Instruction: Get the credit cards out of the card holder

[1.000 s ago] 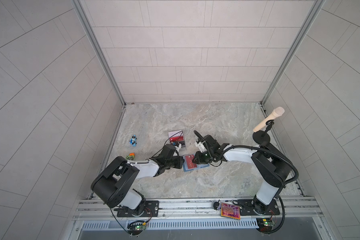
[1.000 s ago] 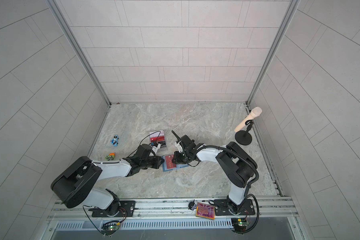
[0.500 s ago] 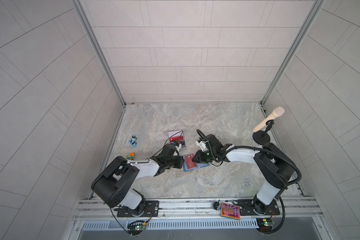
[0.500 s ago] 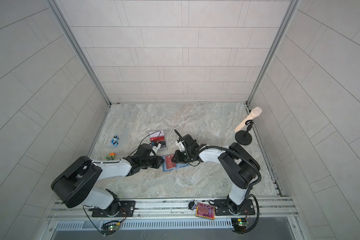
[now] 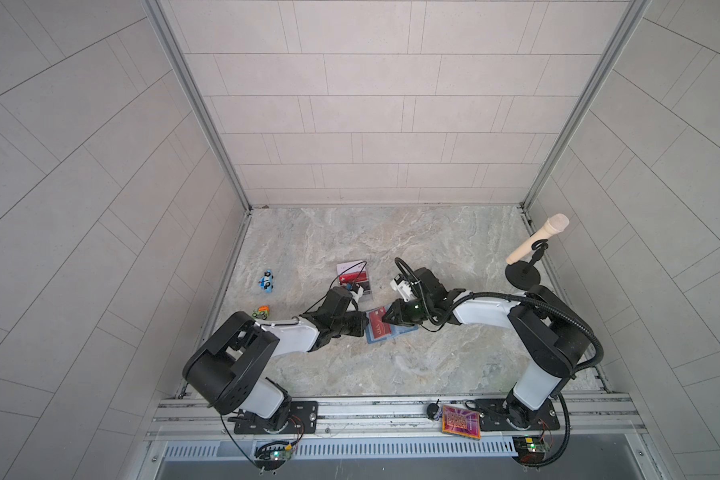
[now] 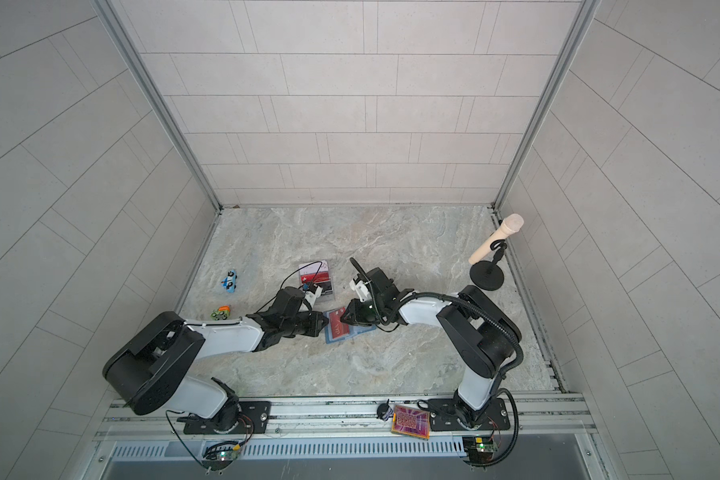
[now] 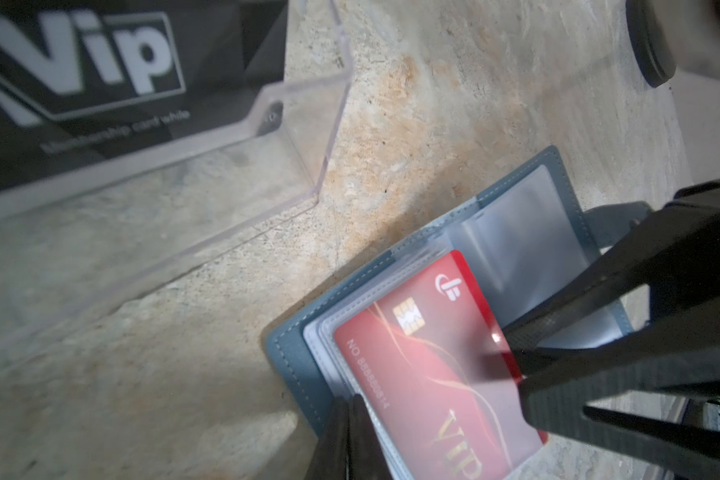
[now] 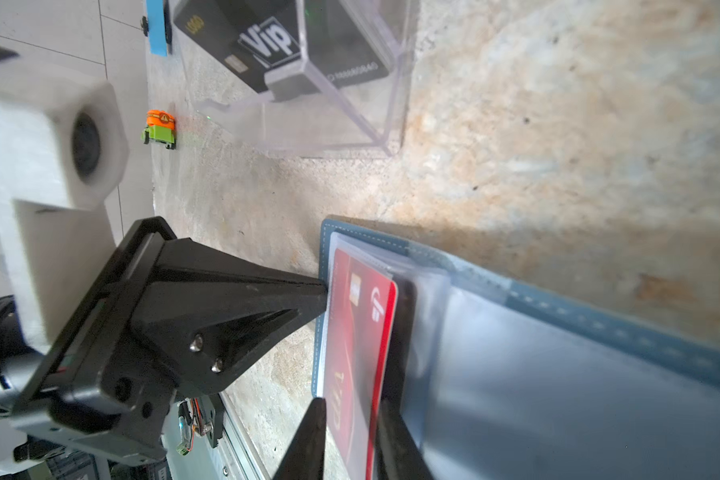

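The slate-blue card holder [image 5: 404, 330] [image 6: 362, 330] lies open on the marble near the middle. A red credit card [image 7: 425, 374] [image 8: 358, 332] with gold "VIP" sticks partly out of a clear sleeve on its left half. My left gripper [image 5: 364, 328] [image 7: 348, 411] is shut, its tips pressing on the holder's left edge [image 7: 292, 353]. My right gripper [image 5: 385, 320] [image 8: 350, 409] is open around the red card's free edge, one finger on its face and one beneath. A dark "Vip" credit card [image 7: 80, 62] [image 8: 275, 41] stands in the clear stand.
The clear acrylic stand [image 5: 356, 280] sits just behind the left gripper. A blue toy car [image 5: 267, 281] and a green-orange one [image 5: 261, 311] lie at the left. A microphone on a stand [image 5: 535, 249] is at the right edge. A patterned tile [image 5: 461, 421] rests on the front rail.
The right arm has edged very slightly to the right. Both grippers stay at the card holder as before.
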Motion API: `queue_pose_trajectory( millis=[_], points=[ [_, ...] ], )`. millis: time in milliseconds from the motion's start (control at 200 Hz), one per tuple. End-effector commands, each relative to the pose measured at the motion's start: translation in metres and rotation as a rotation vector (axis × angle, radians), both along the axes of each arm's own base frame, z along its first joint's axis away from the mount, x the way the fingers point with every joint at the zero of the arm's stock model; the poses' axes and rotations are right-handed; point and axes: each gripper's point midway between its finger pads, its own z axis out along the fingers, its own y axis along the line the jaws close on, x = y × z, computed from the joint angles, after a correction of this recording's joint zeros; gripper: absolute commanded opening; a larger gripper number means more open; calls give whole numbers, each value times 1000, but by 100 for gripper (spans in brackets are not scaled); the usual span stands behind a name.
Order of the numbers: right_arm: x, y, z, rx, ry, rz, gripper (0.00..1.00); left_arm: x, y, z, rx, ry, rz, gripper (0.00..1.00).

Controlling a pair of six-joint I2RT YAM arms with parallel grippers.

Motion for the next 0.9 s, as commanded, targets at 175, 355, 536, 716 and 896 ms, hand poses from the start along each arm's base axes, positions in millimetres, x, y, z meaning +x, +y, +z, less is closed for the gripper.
queue_pose_trajectory(
  millis=[175,355,536,716,896],
  points=[
    [2,15,3,73,20,20,25,-13,9,-20,64,65,-10,8],
    [1,21,1,73,30,39,25,-13,8,-19,61,63,-11,8],
    [-3,26,-4,75,50,63,25,-12,8,-19,62,66,-10,8],
    [-1,32,-2,110,58,67,25,-12,7,-19,60,64,-9,8],
    [-2,35,-4,119,72,78,25,-12,7,-19,61,65,-9,8]
  ],
)
